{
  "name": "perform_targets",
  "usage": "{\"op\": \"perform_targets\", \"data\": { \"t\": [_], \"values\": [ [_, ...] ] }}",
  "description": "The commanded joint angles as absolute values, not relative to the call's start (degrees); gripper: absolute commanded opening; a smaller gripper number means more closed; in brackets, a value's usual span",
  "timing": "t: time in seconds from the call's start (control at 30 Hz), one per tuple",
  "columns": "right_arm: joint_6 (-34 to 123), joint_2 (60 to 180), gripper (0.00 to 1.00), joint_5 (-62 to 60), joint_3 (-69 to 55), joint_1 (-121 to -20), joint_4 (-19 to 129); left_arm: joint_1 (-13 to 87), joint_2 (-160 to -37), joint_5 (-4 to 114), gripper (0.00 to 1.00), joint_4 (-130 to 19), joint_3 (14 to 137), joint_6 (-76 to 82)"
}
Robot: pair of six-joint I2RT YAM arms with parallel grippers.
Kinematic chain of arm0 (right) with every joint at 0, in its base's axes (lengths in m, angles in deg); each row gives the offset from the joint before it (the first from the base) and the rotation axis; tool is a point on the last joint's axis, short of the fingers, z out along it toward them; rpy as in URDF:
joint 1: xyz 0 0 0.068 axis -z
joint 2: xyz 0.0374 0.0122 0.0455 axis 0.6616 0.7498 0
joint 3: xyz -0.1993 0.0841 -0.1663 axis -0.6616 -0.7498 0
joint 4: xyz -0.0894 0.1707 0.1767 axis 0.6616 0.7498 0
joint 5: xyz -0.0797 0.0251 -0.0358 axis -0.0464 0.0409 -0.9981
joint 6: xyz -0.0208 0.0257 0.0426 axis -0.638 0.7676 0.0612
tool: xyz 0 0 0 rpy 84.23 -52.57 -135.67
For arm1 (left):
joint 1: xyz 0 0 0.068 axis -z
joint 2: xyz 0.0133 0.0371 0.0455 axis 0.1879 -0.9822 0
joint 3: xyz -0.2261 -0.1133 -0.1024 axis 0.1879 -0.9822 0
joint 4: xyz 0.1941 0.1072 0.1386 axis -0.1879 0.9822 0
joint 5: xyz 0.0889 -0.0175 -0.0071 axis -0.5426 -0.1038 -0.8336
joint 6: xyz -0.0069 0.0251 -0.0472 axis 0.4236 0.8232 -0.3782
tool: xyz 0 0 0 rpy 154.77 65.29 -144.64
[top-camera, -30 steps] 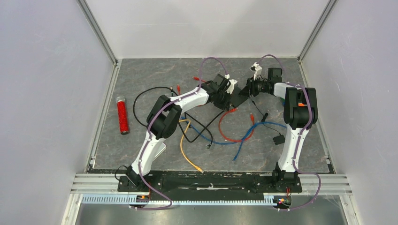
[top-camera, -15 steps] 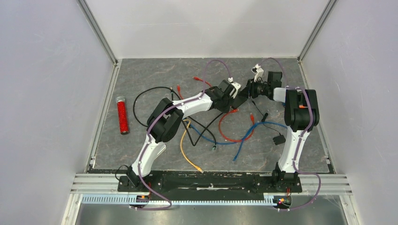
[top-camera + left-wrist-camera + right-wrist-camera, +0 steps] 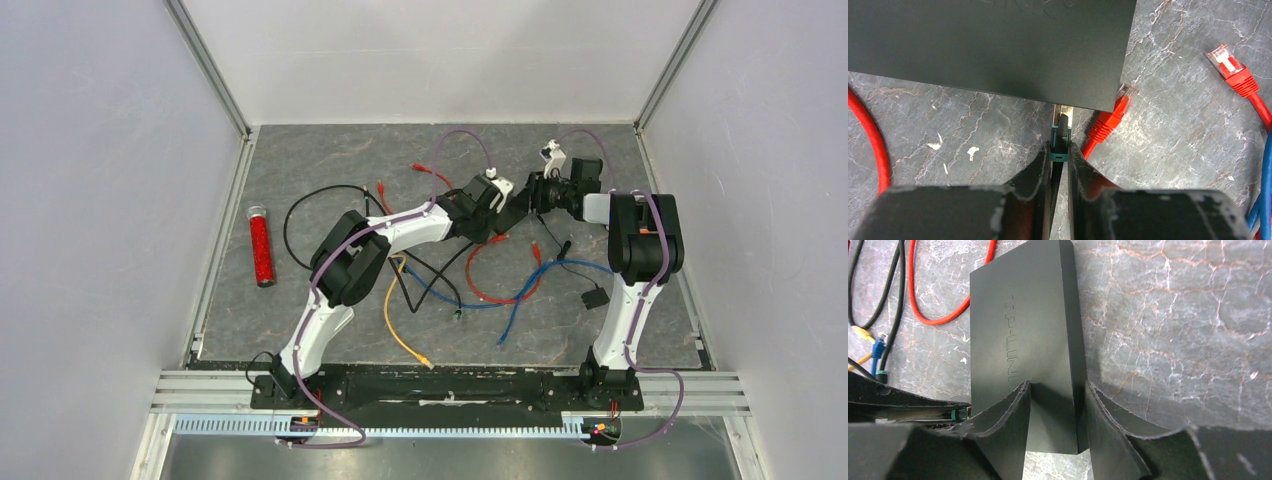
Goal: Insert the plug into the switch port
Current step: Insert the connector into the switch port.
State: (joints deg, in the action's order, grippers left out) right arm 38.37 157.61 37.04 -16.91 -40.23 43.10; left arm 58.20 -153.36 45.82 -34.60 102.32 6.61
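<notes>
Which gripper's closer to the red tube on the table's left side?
Left. The left gripper sits mid-table, well right of the red tube; the right gripper is even farther right.

One black switch (image 3: 1023, 340), one red tube (image 3: 262, 247), one orange cable (image 3: 390, 322), two arms (image 3: 320, 310) (image 3: 628, 300)

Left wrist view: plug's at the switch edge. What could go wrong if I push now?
1. The left end effector pinches the plug narrowly. Its alignment is hidden under the switch edge, so a push may tilt or slip it.
2. The loose red plug lying right beside it could snag.
3. The right end effector is part open around the switch at one end, so it might pivot.
</notes>
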Motion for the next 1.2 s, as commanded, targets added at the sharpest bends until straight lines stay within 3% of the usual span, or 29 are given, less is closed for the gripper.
{"op": "perform_targets", "data": {
  "t": [0.0,0.27,0.87,1.17],
  "values": [
    [44.8,158.5,0.45,44.0,-19.4,-41.8,61.1,58.3,-153.2,48.8,0.22,-42.6,96.0,6.9],
    [45.1,158.4,0.51,44.3,-15.2,-37.6,61.7,57.9,-149.3,54.6,0.35,-40.1,92.8,12.0],
    [41.1,160.8,0.52,44.7,-12.1,-37.6,64.1,56.0,-147.2,59.2,0.38,-39.2,89.5,17.5],
    [40.0,161.5,0.53,44.6,-11.1,-38.2,65.0,54.7,-145.5,59.5,0.32,-40.7,87.1,16.9]
  ]
}}
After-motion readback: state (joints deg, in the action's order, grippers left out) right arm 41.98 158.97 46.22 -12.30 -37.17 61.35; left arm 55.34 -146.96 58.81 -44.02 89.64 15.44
